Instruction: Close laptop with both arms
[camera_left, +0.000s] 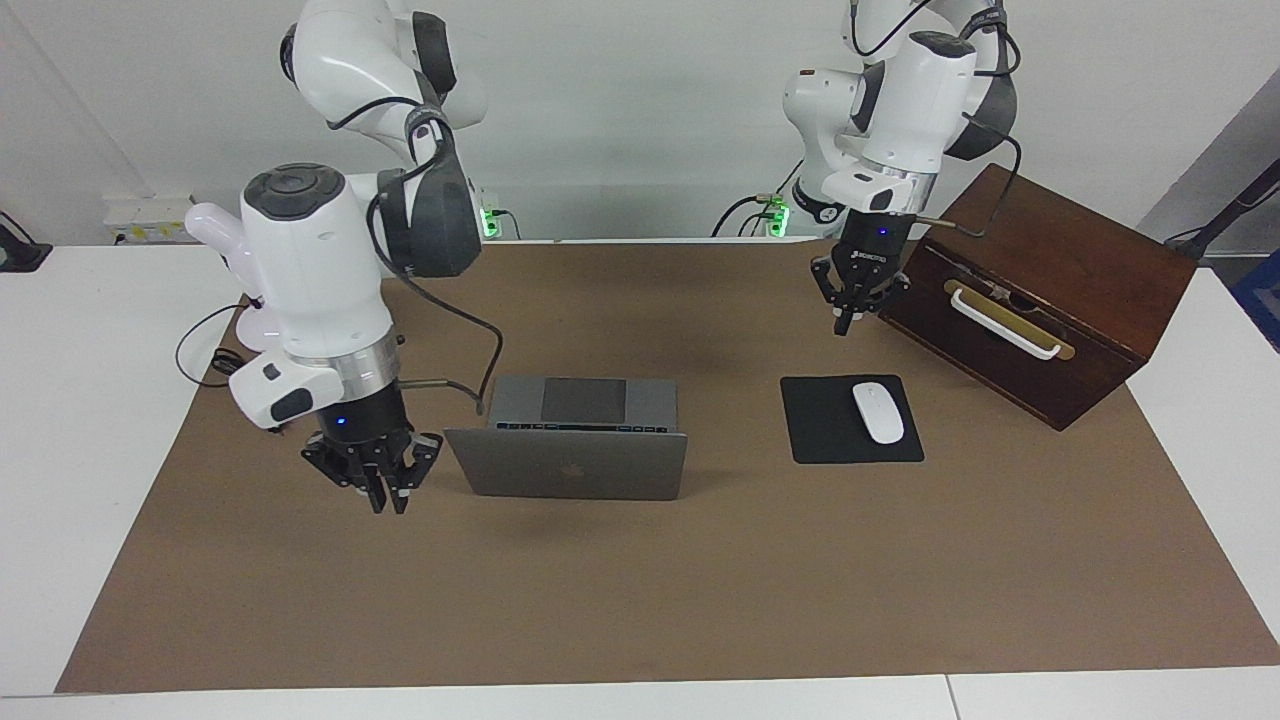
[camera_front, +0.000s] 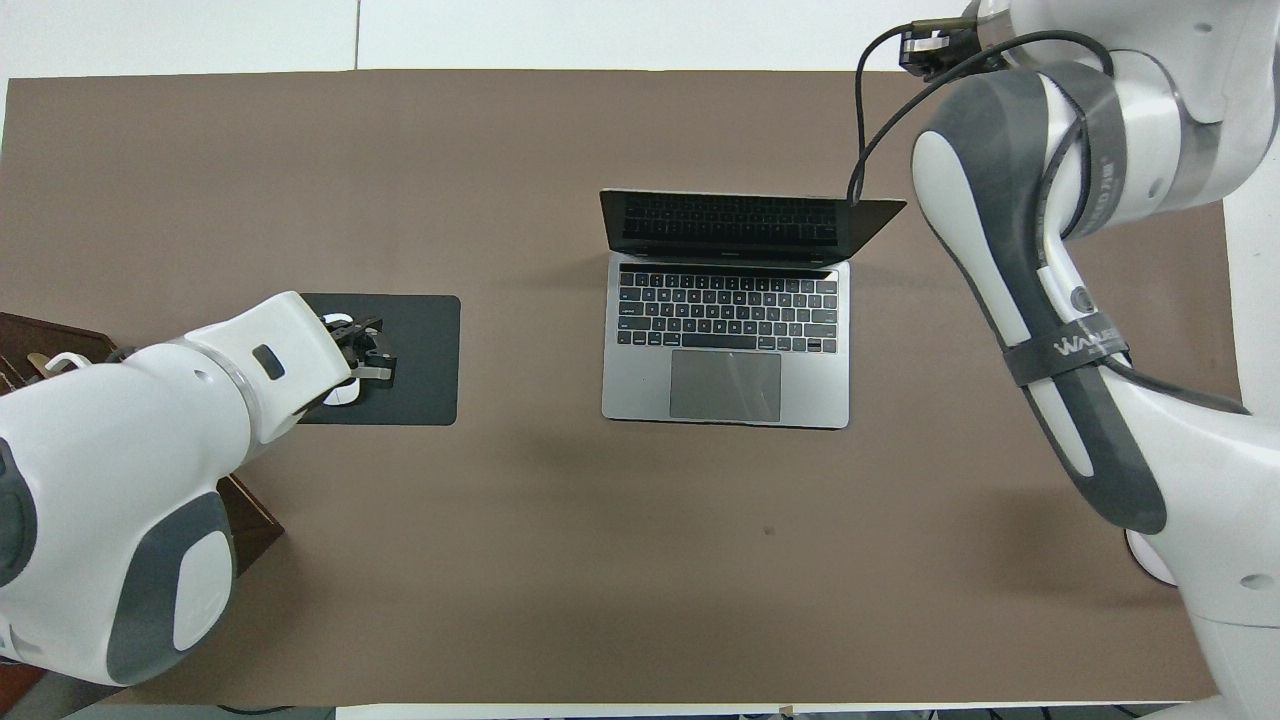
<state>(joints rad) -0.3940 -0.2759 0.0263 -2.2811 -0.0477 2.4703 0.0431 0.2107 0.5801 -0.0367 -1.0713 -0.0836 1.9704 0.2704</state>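
The silver-grey laptop (camera_left: 575, 465) stands open in the middle of the brown mat, its lid upright with the apple logo turned away from the robots. The keyboard deck and trackpad show in the overhead view (camera_front: 725, 340). My right gripper (camera_left: 387, 493) is raised over the mat beside the lid's edge toward the right arm's end, apart from it, with its fingers together. In the overhead view it shows beside its own arm. My left gripper (camera_left: 847, 320) is raised over the mat beside the wooden box, with its fingers together and empty. It also shows in the overhead view (camera_front: 368, 350).
A black mouse pad (camera_left: 820, 440) with a white mouse (camera_left: 878, 412) lies toward the left arm's end of the table. A dark wooden box (camera_left: 1060, 250) with a white handle stands tilted beside it. The brown mat (camera_left: 640, 600) covers the table.
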